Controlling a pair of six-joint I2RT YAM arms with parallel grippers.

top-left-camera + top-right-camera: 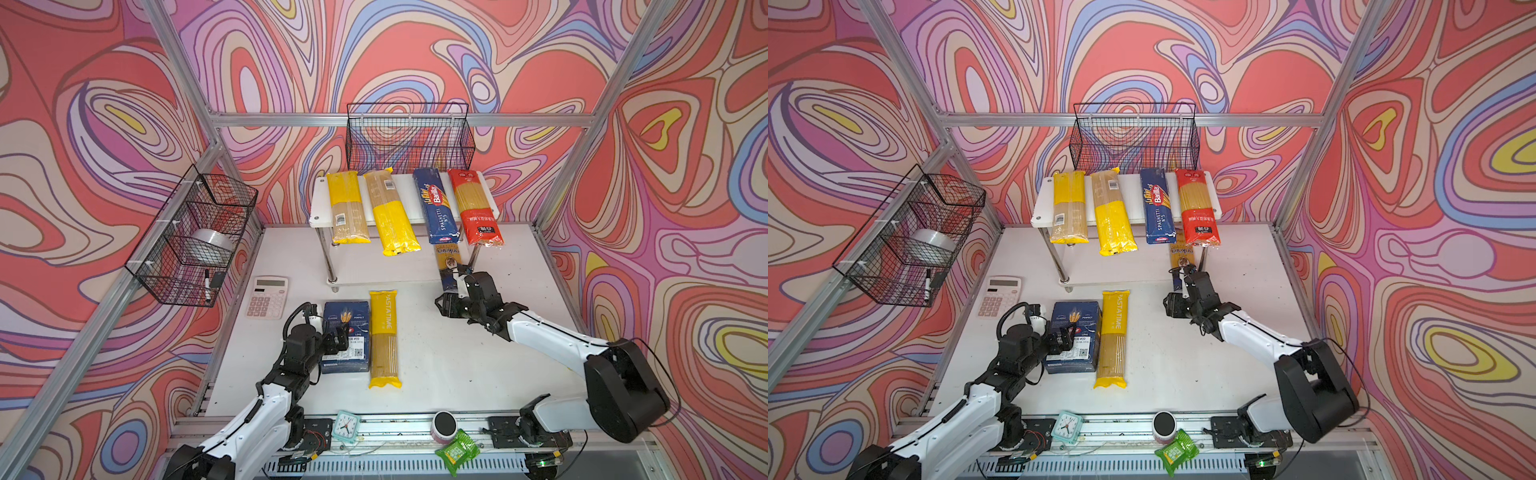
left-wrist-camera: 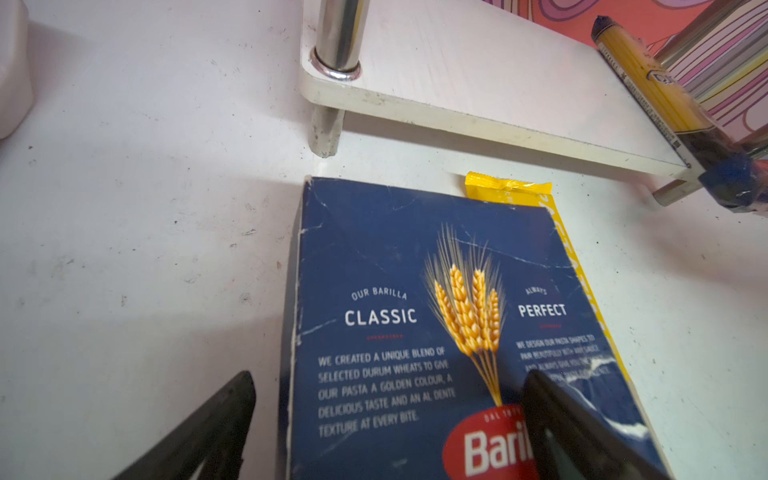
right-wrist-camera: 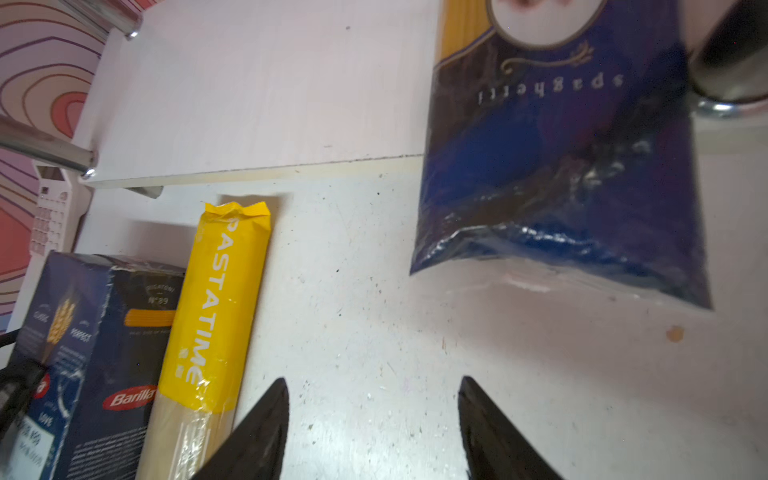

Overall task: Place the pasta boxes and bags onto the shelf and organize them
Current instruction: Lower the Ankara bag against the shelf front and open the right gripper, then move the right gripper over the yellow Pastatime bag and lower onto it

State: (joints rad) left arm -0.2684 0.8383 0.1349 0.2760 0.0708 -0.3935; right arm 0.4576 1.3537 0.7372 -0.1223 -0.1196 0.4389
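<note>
The shelf carries on its top board two yellow-and-clear bags, the long blue Barilla Spaghetti box and a red-and-clear bag. A dark blue-gold bag lies on the lower board, its end sticking out over the table. My right gripper is open over bare table just in front of that end. A navy Barilla carton lies flat beside the yellow PASTA TIME bag. My left gripper is open, straddling the carton's left edge.
A white calculator lies left of the carton. Black wire baskets hang on the back wall and the left wall. On the front rail sit a small clock, a black-lidded jar and a green packet.
</note>
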